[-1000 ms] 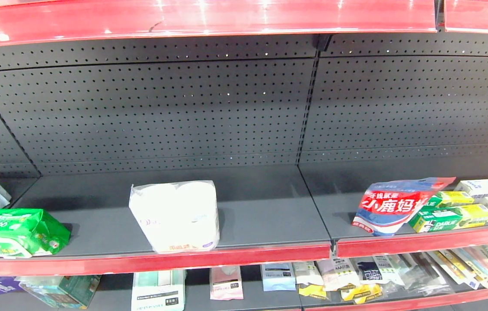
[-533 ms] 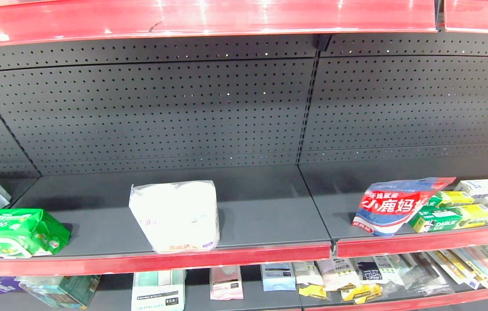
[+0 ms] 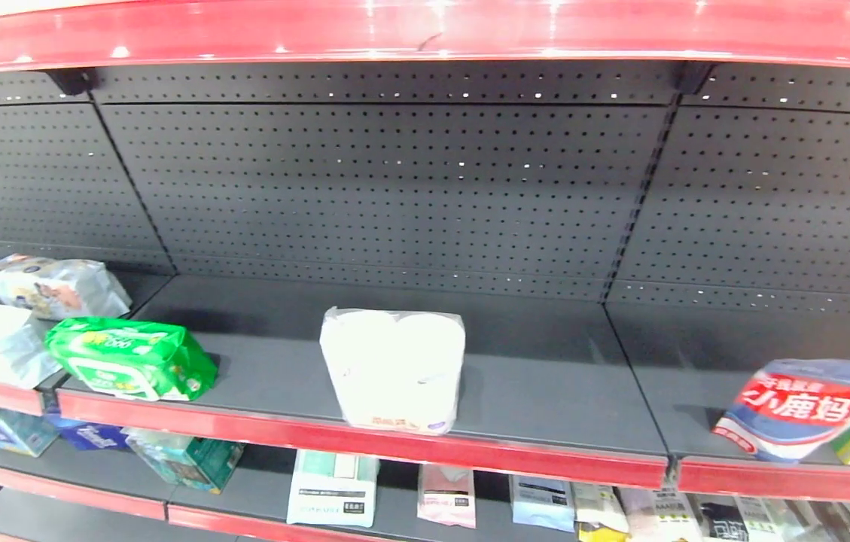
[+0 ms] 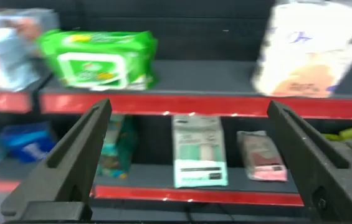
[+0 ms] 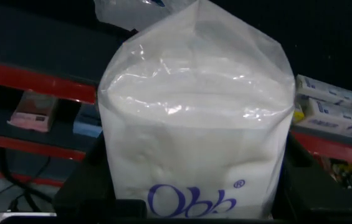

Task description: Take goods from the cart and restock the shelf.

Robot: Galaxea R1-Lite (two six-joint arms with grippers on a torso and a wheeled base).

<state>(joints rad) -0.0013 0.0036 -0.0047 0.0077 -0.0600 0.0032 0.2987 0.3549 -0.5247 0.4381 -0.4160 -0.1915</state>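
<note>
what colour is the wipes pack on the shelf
Green wipes pack, white label; clearest in head view.

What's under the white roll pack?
Below the white roll pack, the lower shelf holds a white-and-mint pouch and a pink packet; the red shelf edge hides anything farther back.

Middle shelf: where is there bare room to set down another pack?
Widest bare stretch: between the white roll pack and the red-and-blue pouch. A narrower gap lies between the green wipes pack and the white roll pack. The back strip along the pegboard is bare too. Crowded: the left end, and the shelf below.
</note>
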